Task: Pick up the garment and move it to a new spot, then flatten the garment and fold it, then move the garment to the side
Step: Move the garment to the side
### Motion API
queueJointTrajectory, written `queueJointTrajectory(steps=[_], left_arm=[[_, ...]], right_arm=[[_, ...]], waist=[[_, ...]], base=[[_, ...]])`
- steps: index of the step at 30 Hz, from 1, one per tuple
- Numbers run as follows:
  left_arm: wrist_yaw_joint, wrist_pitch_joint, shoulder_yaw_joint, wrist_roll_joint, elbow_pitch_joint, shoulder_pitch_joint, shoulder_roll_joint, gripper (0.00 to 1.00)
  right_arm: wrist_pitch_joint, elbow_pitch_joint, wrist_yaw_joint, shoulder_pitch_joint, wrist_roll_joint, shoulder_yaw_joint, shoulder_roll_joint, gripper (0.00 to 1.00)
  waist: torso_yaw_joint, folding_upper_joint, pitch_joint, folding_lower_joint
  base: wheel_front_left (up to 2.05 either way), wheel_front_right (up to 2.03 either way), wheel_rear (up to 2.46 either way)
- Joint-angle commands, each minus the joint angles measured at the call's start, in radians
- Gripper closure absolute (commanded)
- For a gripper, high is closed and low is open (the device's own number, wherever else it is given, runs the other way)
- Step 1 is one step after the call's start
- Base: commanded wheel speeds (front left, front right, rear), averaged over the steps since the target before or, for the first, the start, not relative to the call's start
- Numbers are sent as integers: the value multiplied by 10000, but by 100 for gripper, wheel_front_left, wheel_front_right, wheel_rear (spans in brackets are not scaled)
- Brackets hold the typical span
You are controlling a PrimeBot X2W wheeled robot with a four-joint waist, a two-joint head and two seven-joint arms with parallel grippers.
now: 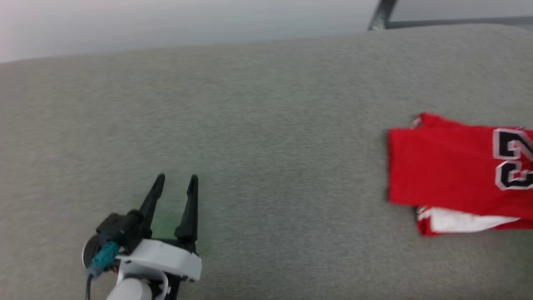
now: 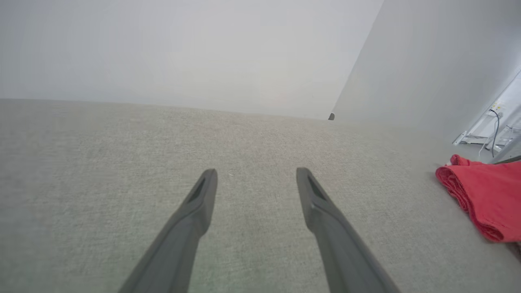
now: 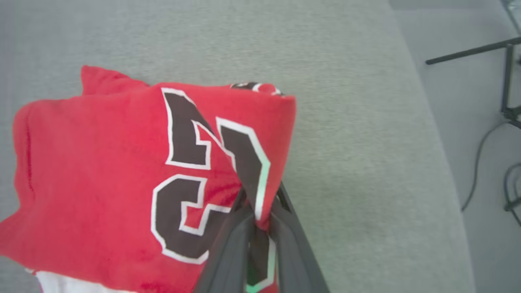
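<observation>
Fabric of the folded garment [image 1: 441, 166], lying at the right of the tabletop [image 1: 266, 104], is bunching in the right pincer [image 3: 256, 221], clamped narrow on it. The left pincer [image 1: 177, 179] is hovering wide, well apart. Seemingly the move aside is beginning, calling for a lift that keeps folds intact.

Here's the left gripper [image 1: 177, 178]: two long black fingers [image 1: 150, 200] tapering to narrow tips, a shallow recess on each inner face. Behind the jaws sits a black block, then a glossy white wrist collar [image 1: 162, 258] and a pale rounded forearm [image 1: 129, 289]. A teal connector [image 1: 105, 254] with a dark cable [image 1: 88, 287] sits beside the block. On the right gripper [image 3: 260, 201], the same slim, matte dark-grey fingers
</observation>
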Motion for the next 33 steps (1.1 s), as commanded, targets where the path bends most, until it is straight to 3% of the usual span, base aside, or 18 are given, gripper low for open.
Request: queueJointTrajectory(steps=[1,13,30,31,32,33], left_arm=[[-26,-34,4,62,-30,-169,32,0],[-47,273,-158,510,-629,-1091,402,0],[143,817,-145,633,-1317,-1261,909,0],[149,824,-141,625,-1323,-1241,922,0],[149,832,-148,614,-1317,-1210,927,0],[157,826,-160,599,-1308,-1174,921,0]], right_arm=[[-95,39,-15,-93,-89,-75,-34,100],[-1360,1646,-15,-1935,-1642,69,-562,100],[-3467,4841,-14,-3684,-3333,848,877,100],[-3587,4987,-14,-3748,-3395,857,883,67],[-3709,5140,-14,-3808,-3414,837,922,48],[-3824,5263,-14,-3854,-3381,803,983,5]], waist=[[-596,0,383,0],[-1328,0,1290,0],[-1220,0,1910,0],[-1221,0,1886,0],[-1224,0,1842,0],[-1226,0,1778,0]], base=[[0,0,0],[0,0,0],[0,0,0],[0,0,0],[0,0,0],[0,0,0]])
